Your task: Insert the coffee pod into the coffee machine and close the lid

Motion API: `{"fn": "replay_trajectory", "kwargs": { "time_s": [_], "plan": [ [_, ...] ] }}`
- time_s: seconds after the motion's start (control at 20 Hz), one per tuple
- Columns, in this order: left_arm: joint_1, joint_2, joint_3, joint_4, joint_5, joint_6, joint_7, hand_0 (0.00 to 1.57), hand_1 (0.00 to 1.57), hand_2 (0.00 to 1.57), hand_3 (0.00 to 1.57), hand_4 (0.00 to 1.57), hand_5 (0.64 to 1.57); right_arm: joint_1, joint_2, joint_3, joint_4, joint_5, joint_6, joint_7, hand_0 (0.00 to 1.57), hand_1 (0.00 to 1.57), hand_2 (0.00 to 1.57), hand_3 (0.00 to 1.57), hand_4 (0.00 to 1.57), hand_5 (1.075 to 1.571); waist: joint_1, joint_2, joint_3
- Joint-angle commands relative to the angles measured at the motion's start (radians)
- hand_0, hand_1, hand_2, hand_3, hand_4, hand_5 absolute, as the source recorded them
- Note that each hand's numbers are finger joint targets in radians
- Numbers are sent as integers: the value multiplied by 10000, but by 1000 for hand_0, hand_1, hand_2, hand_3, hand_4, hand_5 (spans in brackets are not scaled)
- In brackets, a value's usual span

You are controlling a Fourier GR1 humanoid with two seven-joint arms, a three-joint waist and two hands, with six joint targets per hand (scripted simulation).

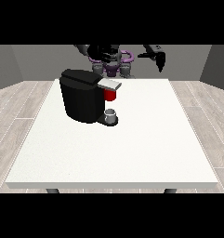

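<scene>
A black coffee machine (82,95) is seen on the white surface (132,148), set toward ten o'clock from the surface's middle. A silver lid (109,84) juts from the machine's top toward three o'clock, and a red thing at the machine (110,95) sits just beneath it. On the machine's base, directly below the red thing, a small grey thing (111,113) stands; it cannot be told whether this is the pod. The hand at the view's left (104,56) is held above the far edge at twelve o'clock, clear of the machine; whether its fingers are spread or curled cannot be told. The hand at the view's right (159,58) hangs near one o'clock with fingers pointing down, relaxed and holding nothing
</scene>
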Motion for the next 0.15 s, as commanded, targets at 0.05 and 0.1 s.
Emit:
{"fn": "replay_trajectory", "kwargs": {
  "time_s": [0.05, 0.1],
  "plan": [
    [51, 139, 392, 399, 73, 249, -164, 0, 0, 0, 0, 192, 1571, 2118, 129, 1022, -863, -1062, -415, -711, 0, 0, 0, 0, 251, 1571, -664, -445, 3],
    [128, -18, 528, 355, -35, 796, 104, 0, 0, 0, 0, 192, 1571, 2264, 130, 609, -968, -1043, 77, -397, 0, 0, 0, 0, 157, 1571, -1180, -781, 3]
  ]
}}
